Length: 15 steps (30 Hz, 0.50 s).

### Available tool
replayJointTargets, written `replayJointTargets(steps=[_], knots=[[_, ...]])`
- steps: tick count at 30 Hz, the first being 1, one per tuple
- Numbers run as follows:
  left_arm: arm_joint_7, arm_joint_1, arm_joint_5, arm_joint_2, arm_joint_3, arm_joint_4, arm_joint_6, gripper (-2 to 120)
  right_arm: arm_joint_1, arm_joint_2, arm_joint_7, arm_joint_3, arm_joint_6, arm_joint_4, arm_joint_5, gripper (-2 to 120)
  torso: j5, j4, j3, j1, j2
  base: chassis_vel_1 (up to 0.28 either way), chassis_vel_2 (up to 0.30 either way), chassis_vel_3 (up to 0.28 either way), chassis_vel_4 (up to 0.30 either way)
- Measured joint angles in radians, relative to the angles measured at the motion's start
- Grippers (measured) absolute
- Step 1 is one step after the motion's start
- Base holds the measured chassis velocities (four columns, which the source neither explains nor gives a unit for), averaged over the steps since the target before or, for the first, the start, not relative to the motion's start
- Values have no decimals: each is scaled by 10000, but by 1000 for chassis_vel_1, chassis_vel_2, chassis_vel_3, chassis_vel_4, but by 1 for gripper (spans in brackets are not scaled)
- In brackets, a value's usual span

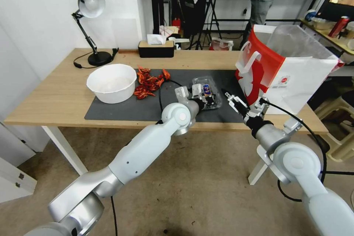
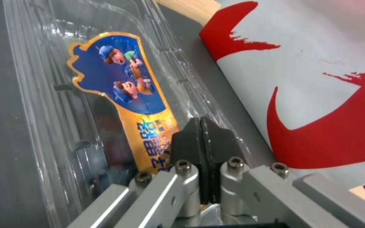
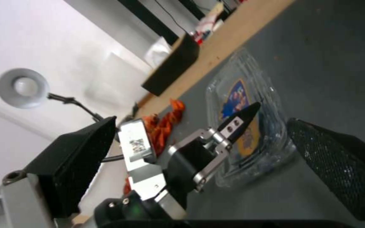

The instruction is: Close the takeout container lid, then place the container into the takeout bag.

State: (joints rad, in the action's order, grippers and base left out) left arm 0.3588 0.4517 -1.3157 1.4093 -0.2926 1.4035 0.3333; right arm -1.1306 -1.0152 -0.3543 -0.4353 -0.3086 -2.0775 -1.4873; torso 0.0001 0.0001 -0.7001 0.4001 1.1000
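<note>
Nearby, takeout bag [image 1: 295, 77], bowl [image 1: 110, 82], lamp [image 1: 89, 5]

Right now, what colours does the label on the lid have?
Blue and gold label, clearest in the left wrist view.

White-and-silver arms, black cables, black-tipped left pincer [image 2: 202, 139] with hex screws.

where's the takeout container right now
In the head view the takeout container lies on the dark mat, right of centre, between the red crayfish pile and the takeout bag, with the left gripper at it.
</note>
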Motion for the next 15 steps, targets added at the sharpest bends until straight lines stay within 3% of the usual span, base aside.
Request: replayJointTargets(steps=[9,15], knots=[[-10,3,3,6,-66,-52,-54,0,1231,55,-1466,401,-1084,615,-296,100,-1,-1,0,0,0,0,0,0,0],[-8,-15,3,5,-58,-46,-69,0,1879,140,-1791,682,-1341,1145,-354,100,-1,0,0,-1,0,0,0,0,0]])
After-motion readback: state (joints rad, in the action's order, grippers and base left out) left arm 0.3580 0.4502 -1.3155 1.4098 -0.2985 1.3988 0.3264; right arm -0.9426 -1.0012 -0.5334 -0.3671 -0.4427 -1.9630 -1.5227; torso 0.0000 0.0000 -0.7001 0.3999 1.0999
